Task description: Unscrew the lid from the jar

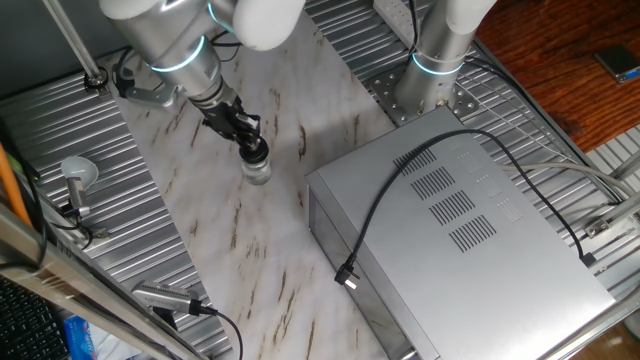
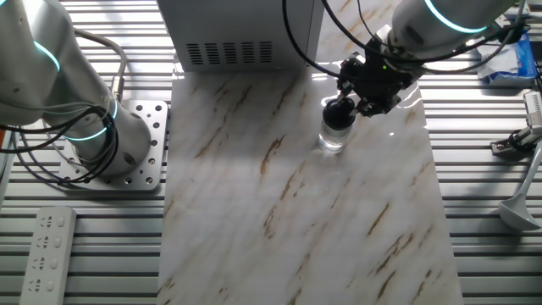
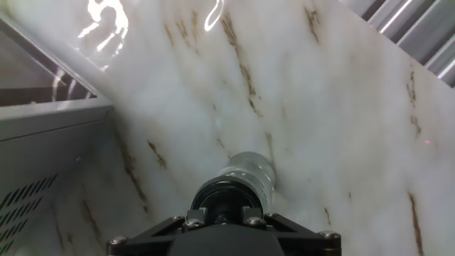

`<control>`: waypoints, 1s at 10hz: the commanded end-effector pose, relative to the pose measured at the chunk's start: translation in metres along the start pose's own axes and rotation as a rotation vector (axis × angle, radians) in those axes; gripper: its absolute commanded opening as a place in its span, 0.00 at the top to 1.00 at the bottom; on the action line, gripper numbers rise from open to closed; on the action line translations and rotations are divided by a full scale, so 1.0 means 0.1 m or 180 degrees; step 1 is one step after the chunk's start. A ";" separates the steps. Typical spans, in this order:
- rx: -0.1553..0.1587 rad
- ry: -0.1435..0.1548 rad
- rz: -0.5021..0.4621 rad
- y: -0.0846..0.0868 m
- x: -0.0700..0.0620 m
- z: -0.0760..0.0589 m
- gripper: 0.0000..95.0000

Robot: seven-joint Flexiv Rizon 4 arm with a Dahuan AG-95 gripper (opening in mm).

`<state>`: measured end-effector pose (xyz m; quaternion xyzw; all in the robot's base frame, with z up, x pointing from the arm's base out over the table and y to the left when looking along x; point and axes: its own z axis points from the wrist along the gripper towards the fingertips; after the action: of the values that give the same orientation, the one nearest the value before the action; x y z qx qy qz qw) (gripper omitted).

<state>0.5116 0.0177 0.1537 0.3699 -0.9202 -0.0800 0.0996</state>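
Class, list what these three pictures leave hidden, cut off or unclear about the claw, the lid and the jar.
1. Whether the claw is shut on the lid: in both fixed views the fingers are too small and dark against it.
2. Hand view: the claw body at the bottom edge hides the lid's near side and the fingertips.
3. Whether the lid is loosened from the jar: the seam is too small in every view.

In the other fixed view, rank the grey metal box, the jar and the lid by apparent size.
1. grey metal box, though cut off by the frame
2. jar
3. lid, slightly smaller than the jar, partly covered by the hand
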 end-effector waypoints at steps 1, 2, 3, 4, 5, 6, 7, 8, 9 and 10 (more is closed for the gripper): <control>-0.0009 -0.0016 -0.0042 0.01 0.01 0.00 0.80; -0.0019 -0.0023 -0.0057 0.01 0.01 0.00 0.80; -0.0051 -0.0031 -0.0085 0.01 0.01 0.00 0.80; -0.0122 -0.0037 -0.0116 0.01 0.01 0.00 0.80; -0.0179 -0.0054 -0.0133 0.01 0.01 0.00 0.80; -0.0202 -0.0075 -0.0163 0.01 0.01 0.00 0.80; -0.0217 -0.0090 -0.0172 0.01 0.01 0.00 0.80; -0.0236 -0.0098 -0.0175 0.01 0.01 0.00 0.80; -0.0237 -0.0099 -0.0180 0.01 0.01 0.01 0.80; -0.0240 -0.0108 -0.0193 0.01 0.01 0.01 0.80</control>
<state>0.5099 0.0173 0.1530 0.3919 -0.9069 -0.1225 0.0943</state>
